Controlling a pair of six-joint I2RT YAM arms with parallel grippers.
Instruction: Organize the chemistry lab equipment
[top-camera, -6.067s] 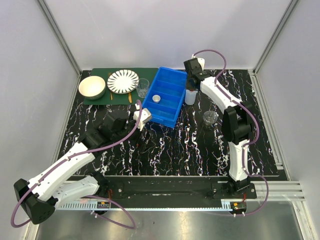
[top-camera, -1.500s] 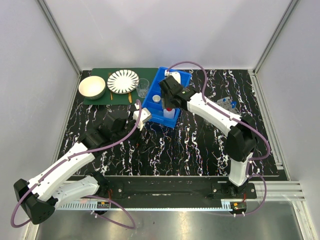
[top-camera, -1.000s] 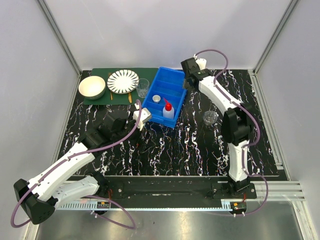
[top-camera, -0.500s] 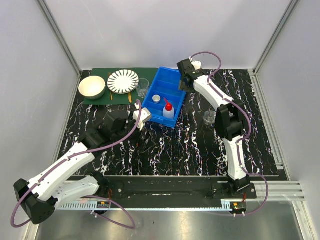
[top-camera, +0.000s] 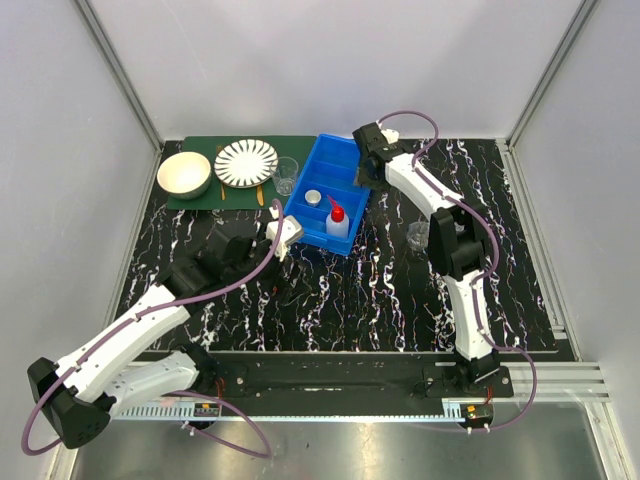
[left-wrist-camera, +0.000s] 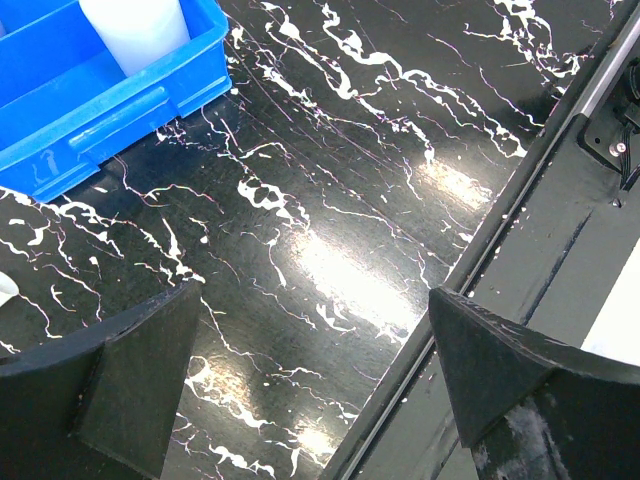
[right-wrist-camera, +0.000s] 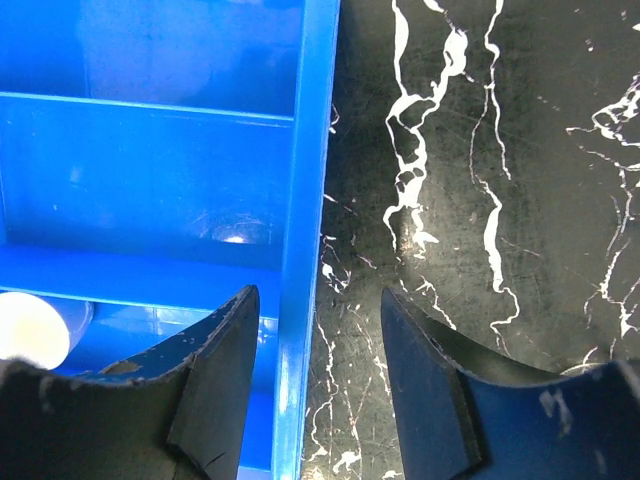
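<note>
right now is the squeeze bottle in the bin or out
In: the squeeze bottle stands upright inside the blue bin, red nozzle up.

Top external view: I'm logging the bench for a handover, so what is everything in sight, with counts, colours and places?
Compartmented plastic bin: one, blue, far centre of the table.
Red-nozzled squeeze bottle: one, white, in the bin's near end.
Small round lid: one, pale, in the bin left of the bottle.
Clear beakers: two, colourless; one left of the bin, one right, partly behind the right arm.
Striped plate: one, white, on the mat.
Round bowl: one, cream, left of the plate.
Mat: one, green, far left.
Table: black, white-veined.
Left pincer: black, open, empty.
Right pincer: black, open, over the bin's right wall.
</note>
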